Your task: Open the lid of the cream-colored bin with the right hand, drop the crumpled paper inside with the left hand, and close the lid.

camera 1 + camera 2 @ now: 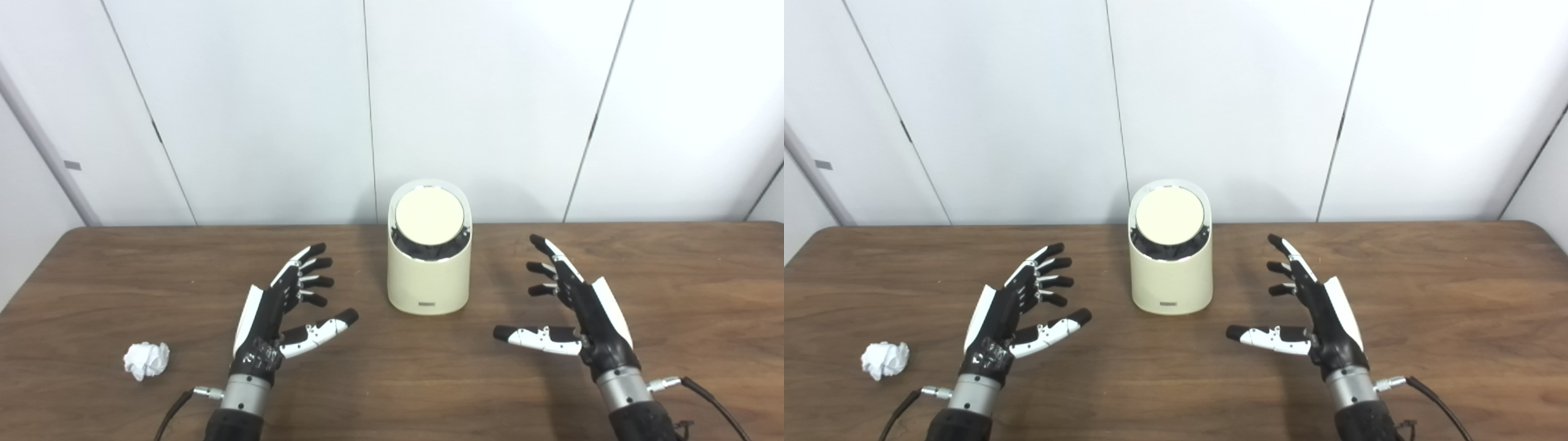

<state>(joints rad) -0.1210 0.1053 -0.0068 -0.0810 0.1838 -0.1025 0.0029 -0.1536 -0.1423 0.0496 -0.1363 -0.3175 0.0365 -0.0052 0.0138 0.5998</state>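
The cream-colored bin stands upright at the middle of the wooden table. Its round lid lies tilted toward me, with a black liner showing below it. The crumpled white paper lies on the table at the near left. My left hand is open and empty, left of the bin and right of the paper. My right hand is open and empty, right of the bin. Neither hand touches anything.
White wall panels rise right behind the table's far edge. Cables run from both wrists toward the near edge.
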